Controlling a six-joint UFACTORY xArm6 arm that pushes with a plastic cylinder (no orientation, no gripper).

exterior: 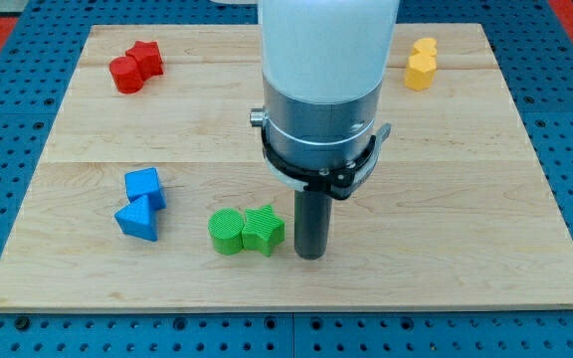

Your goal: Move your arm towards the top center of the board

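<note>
Resting on the wooden board [446,199], my tip [310,255] stands in the lower middle, just to the view's right of the green star block [264,230] and green cylinder [227,232]; it is a bare rod holding nothing. Two blue blocks [141,204] sit lower left, the red pair [135,67] upper left, two yellow blocks [422,64] upper right.

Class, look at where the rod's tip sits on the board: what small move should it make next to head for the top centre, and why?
Probably a short, straight slide toward the view's top. My tip sits near the board's bottom centre, just right of the green star block and green cylinder. Going straight up heads away from them.
</note>
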